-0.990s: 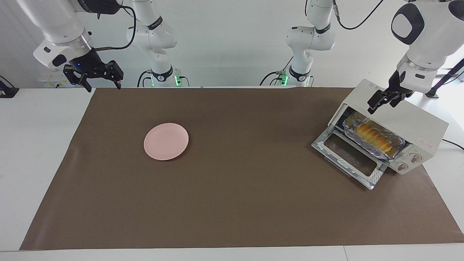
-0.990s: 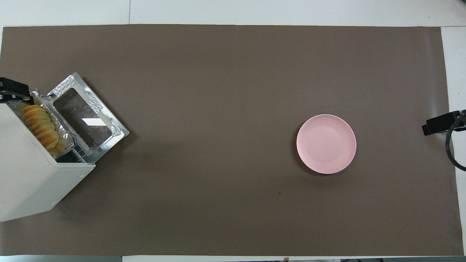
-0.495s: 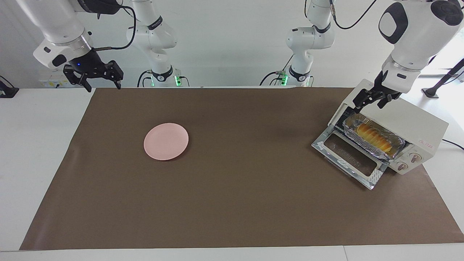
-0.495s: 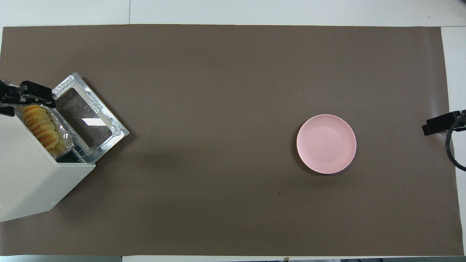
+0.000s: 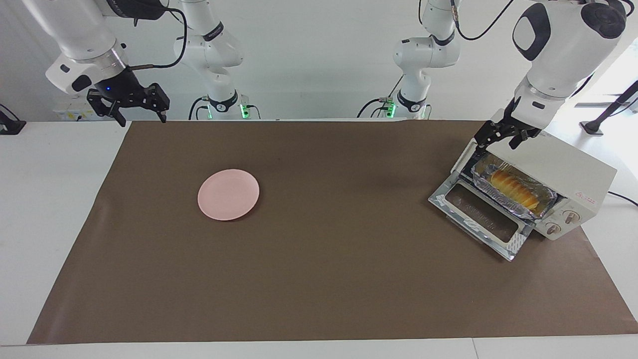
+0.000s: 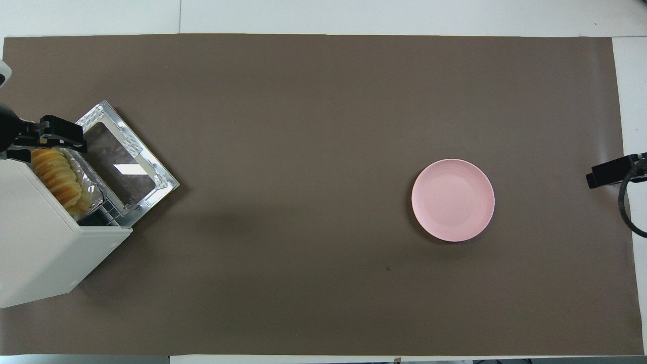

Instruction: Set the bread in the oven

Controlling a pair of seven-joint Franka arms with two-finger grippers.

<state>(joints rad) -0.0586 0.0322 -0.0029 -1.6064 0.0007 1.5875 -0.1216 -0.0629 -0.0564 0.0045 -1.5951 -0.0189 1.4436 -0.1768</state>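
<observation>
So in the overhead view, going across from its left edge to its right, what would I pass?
oven with the bread in its foil tray → open oven door → pink plate → right gripper

Matt brown paper sheet (image 5: 319, 279), crinkled shiny foil tray (image 5: 546, 193), smooth matt pink plate (image 5: 228, 194), glossy glass oven door (image 5: 481, 218)

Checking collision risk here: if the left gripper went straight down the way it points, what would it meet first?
Probably the open oven door: the open left gripper hangs out in front of the oven's top edge. Depth is uncertain.
</observation>
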